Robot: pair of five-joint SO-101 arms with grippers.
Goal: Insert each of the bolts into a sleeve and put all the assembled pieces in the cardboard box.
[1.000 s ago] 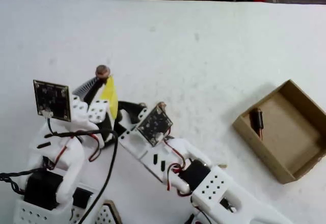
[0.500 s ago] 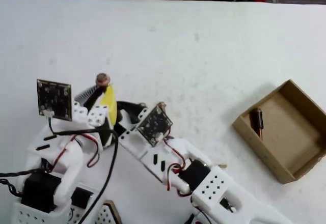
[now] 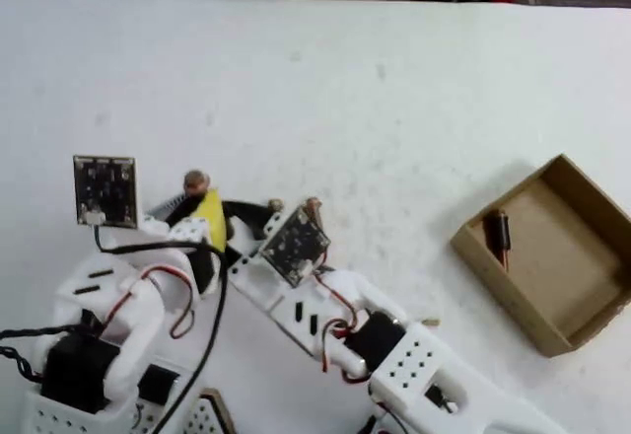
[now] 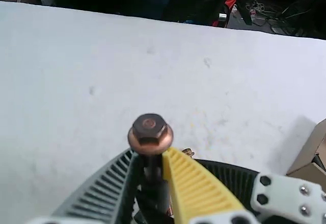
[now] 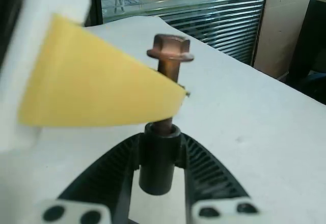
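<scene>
Pinching a bolt (image 4: 150, 130) by its shank in my left pincer (image 4: 151, 158), its tip in the mouth of the sleeve (image 5: 159, 163) clamped mid-body in my right pincer (image 5: 159, 150); both are probably light, stiff, slippery metal.

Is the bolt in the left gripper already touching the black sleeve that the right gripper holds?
Touching. In the right wrist view the shaft of the bolt goes down into the mouth of the sleeve, with no gap between them.

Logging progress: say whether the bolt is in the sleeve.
Partly in: the bolt has its tip in the mouth of the sleeve; head and most of the shank stand above it.
</scene>
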